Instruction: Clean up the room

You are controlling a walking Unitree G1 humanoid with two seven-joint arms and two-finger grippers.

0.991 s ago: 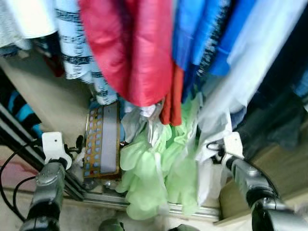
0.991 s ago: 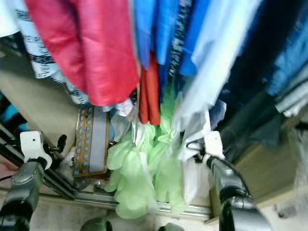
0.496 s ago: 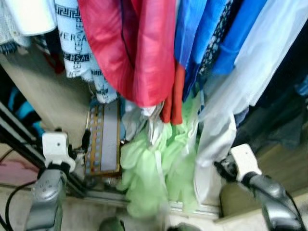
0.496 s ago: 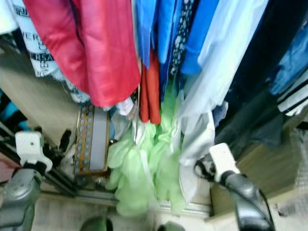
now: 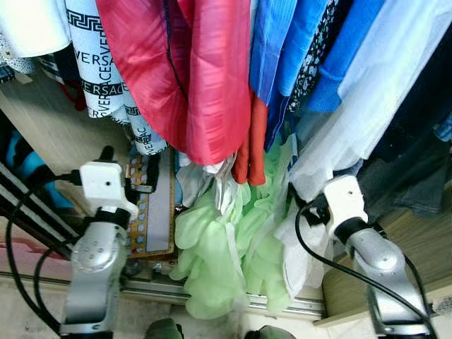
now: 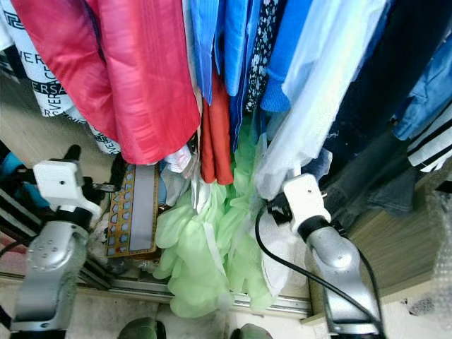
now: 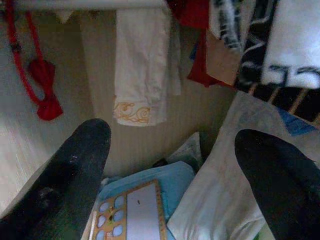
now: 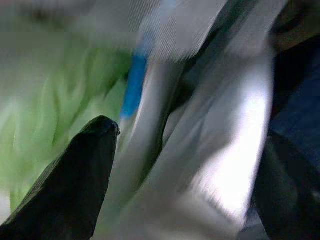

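Observation:
Clothes hang on a closet rail: a red garment (image 5: 198,78), blue garments (image 5: 296,49) and a long white garment (image 5: 353,113). A pale green garment (image 5: 219,247) hangs low to the floor rail. My left gripper (image 5: 130,161) is open, raised in front of an orange-framed board with blue dots (image 5: 159,212) that leans behind the clothes. In the left wrist view the fingers (image 7: 75,170) stand wide apart with nothing between them. My right gripper (image 8: 195,150) is open against the white garment's lower edge, with white cloth (image 8: 220,165) lying between the spread fingers.
A metal sliding rail (image 5: 155,288) runs along the closet floor. A wooden shelf (image 5: 417,233) stands at the right, dark clothes (image 5: 417,176) above it. Black cables (image 5: 28,233) trail from both wrists. A red ribbon (image 7: 42,100) and a white embroidered cloth (image 7: 140,65) hang deeper inside.
Both arms have risen toward the clothes. The right gripper has moved in to the white garment's hem; the left has come up beside the board.

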